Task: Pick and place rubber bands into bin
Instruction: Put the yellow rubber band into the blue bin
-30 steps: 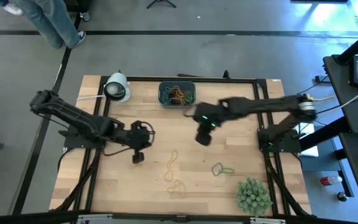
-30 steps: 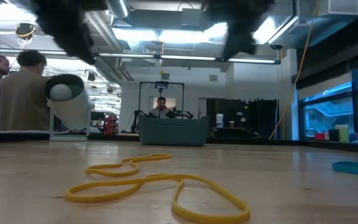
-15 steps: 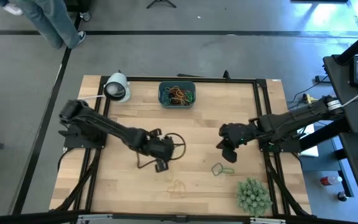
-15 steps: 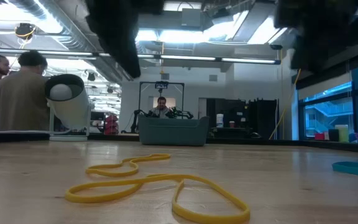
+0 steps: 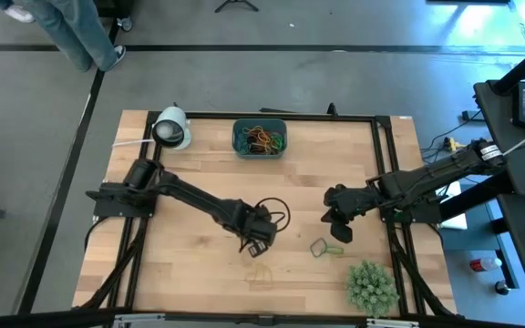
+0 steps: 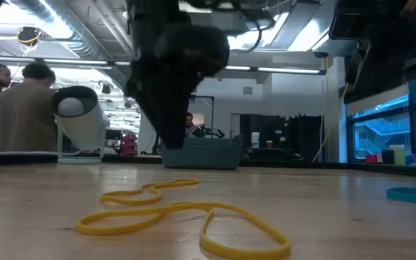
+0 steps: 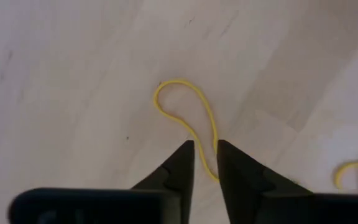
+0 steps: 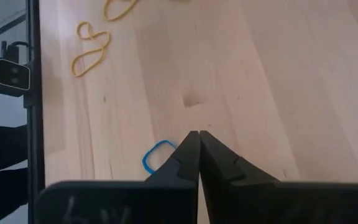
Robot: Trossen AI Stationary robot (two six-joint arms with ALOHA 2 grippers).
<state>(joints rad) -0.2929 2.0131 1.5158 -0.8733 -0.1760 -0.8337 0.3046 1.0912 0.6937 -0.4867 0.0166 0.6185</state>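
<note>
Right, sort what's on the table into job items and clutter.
Job items:
- yellow rubber bands
- green rubber band
- blue rubber band
- bin, bands already inside

Clutter:
- spiky green plant
- white lamp

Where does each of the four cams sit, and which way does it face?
High: overhead, straight down; both arms, bin, left tool, right tool.
Low: table height, level into the room; dark arm bulk from above, yellow rubber band up close.
Left wrist: past its own slightly parted fingers at a yellow band on wood.
Right wrist: past its shut fingers at a blue band.
Shared: high and low both see the bin.
</note>
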